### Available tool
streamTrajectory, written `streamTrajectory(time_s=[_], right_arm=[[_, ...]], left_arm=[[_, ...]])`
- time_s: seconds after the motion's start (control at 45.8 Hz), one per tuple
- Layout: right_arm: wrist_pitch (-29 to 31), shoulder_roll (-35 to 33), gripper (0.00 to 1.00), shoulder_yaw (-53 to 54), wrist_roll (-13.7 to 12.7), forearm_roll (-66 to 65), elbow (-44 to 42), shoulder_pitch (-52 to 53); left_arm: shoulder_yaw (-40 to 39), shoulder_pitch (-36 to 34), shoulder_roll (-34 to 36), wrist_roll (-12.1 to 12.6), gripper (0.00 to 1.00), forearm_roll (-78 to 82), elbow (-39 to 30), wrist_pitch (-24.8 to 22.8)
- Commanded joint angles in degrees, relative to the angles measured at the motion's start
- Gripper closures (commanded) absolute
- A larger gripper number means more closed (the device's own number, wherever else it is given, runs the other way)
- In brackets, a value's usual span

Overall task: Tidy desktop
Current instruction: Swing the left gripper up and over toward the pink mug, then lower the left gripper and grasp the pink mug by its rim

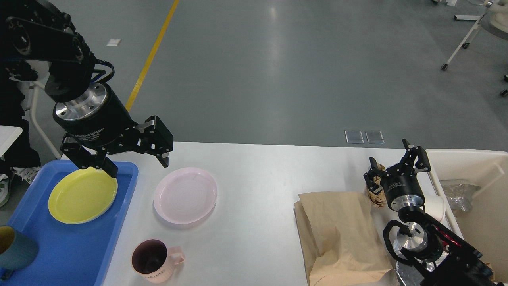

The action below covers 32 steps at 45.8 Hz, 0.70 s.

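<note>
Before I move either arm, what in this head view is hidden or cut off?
- Blue-grey cup on the blue tray: cut by the left edge.
- Yellow plate: far rim hidden by the left gripper.
- Crumpled brown paper: mostly behind the right gripper; grasp unclear.
- Paper bag: bottom cut by the lower edge.
- Cream bin: contents cut by the right edge.

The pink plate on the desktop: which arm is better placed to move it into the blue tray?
Left. The left gripper hangs open just beside the pink plate and the blue tray; the right gripper is far across the desktop, near the paper bag.
</note>
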Motion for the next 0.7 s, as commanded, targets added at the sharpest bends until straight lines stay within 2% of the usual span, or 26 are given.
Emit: streamTrajectory(time_s=[0.0,0.131,0.24,0.35,0.568,0.677], right_arm=[[0.0,0.0,0.0,0.0,0.0,0.0,0.0,0.0],[0.0,0.0,0.0,0.0,0.0,0.0,0.0,0.0],[0.0,0.0,0.0,0.0,0.0,0.0,0.0,0.0],[0.0,0.0,0.0,0.0,0.0,0.0,0.0,0.0],[0.0,0.0,0.0,0.0,0.0,0.0,0.0,0.0],[0.0,0.0,0.0,0.0,0.0,0.0,0.0,0.0]], left_arm=[[-2.5,8.2,1.6,1.2,0.03,1.5,0.6,2.2],[-4.7,17.1,4.0,2.2,0.03,6.6,1.2,11.7],[-8.0,24.2,7.2,2.9,0.05,13.7,1.6,14.4],[-9.0,27.1,10.3,2.9,0.06,20.1,1.6,17.4],[-11.0,35.4,10.8,2.9,0.07,29.4,1.7,25.4],[-11.7,38.5,11.4,2.9,0.06,30.8,1.8,27.1]])
